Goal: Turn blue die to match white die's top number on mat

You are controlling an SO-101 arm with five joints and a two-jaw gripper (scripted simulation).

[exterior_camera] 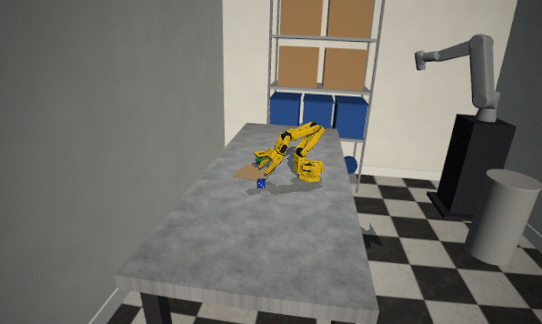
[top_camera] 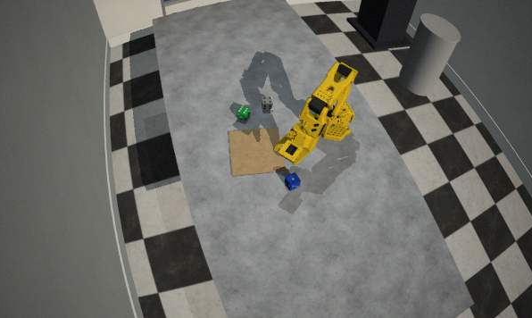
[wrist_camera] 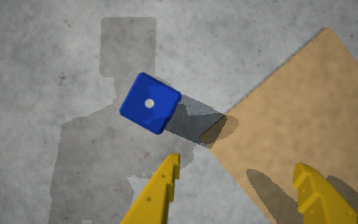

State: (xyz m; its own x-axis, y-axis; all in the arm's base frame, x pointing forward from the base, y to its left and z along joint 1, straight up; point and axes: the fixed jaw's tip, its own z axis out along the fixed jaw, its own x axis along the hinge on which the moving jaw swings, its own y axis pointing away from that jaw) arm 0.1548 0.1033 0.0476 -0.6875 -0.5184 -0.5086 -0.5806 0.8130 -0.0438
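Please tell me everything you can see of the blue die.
The blue die is a small cube with slightly rounded edges and white pips, plastic-looking. One pip shows on top, and part of that face lies in shadow. It sits flat on the grey table, just off a corner of the tan mat. Only the table touches it; the open claw is clear of it.

Below the pincer (top_camera: 282,156) (exterior_camera: 263,172) (wrist_camera: 237,160) stretches a long, mottled grey worktop (top_camera: 341,232) (exterior_camera: 256,237) (wrist_camera: 20,60). Beyond it stands a grey metal shelf unit (exterior_camera: 325,38) with tan and blue boxes, against a cream wall (exterior_camera: 247,59); a black-and-white checkered floor (top_camera: 466,179) (exterior_camera: 420,246) spreads alongside.
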